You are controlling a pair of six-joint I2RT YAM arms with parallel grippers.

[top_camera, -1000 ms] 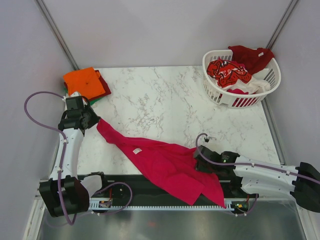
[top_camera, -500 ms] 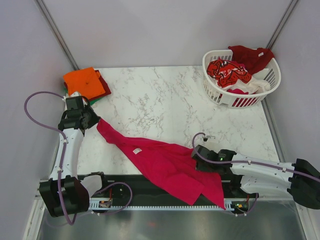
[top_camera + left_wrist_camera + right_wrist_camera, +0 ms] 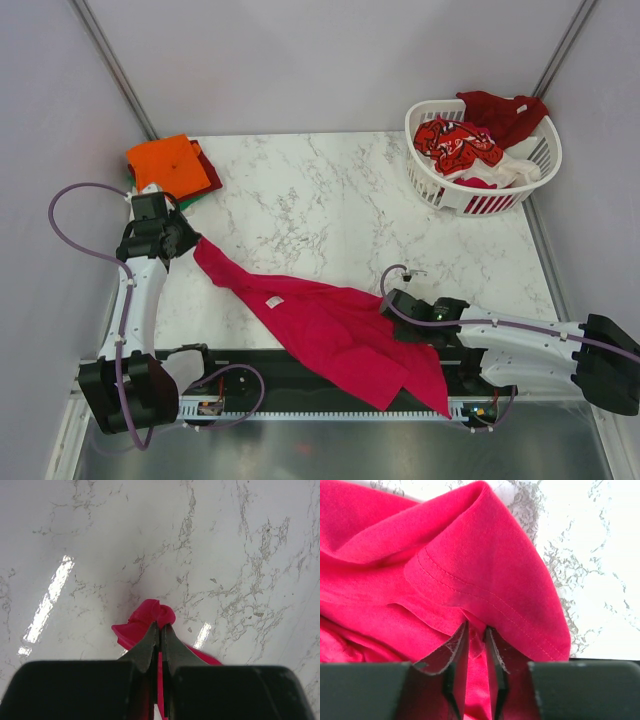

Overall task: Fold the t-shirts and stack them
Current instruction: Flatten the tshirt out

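Upper left of the top view: stack [image 3: 168, 163] of folded shirts, orange on top, dark red and a sliver of green peeking out beneath. Counted as finished, by the look of it.

Just below the stack: left gripper [image 3: 182, 238], jaws pressed tight on a bunched corner of the magenta shirt [image 3: 330, 325]. In the left wrist view, a small knot of that cloth poking out past the fingertips, well above the table [image 3: 100, 530].

Centre to lower centre: magenta shirt pulled into a twisted band from the left gripper down toward the right, widening into a crumpled sheet, with its lower part spilling over the near table edge. Not flat, no fold made in it yet.

Right of that: right gripper [image 3: 395, 303] low at the shirt's right edge. Jaws narrow, with a tuck of cloth under the stitched hem caught between them in the right wrist view. Judged a pinch on the shirt, not an empty gap.

Upper right: basket [image 3: 428, 180] heaped with loose shirts: patterned shirt [image 3: 455, 145], dark red shirt [image 3: 500, 110] draped over the far rim, white shirt [image 3: 508, 170] underneath.

Progress, as a judgement: roughly midway. A few shirts folded and stacked, one held at two points but not yet spread. Left to do: flattening it, folding it, adding it to the stack, then the same for at least three more from the basket.
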